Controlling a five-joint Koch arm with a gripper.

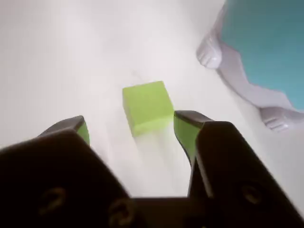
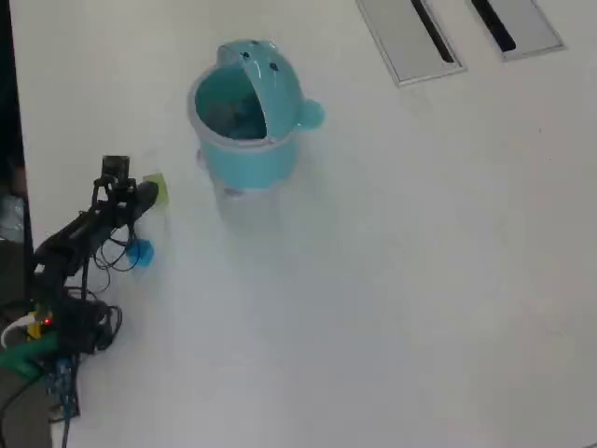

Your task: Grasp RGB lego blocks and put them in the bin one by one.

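In the wrist view the yellow-green block (image 1: pixel 147 107) lies on the white table just ahead of my gripper (image 1: pixel 130 122). The jaws are open and stand on either side of the block's near end without touching it. The teal bin (image 1: pixel 266 42) with its pale footed base is at the upper right. In the overhead view my gripper (image 2: pixel 147 194) is over the yellow-green block (image 2: pixel 159 189), left of the bin (image 2: pixel 247 112), whose lid is tipped open. The blue block (image 2: pixel 140 253) lies by the arm. The red block is not in view.
Two grey slotted panels (image 2: pixel 410 37) (image 2: pixel 518 23) sit at the table's top right in the overhead view. The arm's base and cables (image 2: pixel 56 327) are at the lower left by the table's dark left edge (image 2: pixel 11 140).
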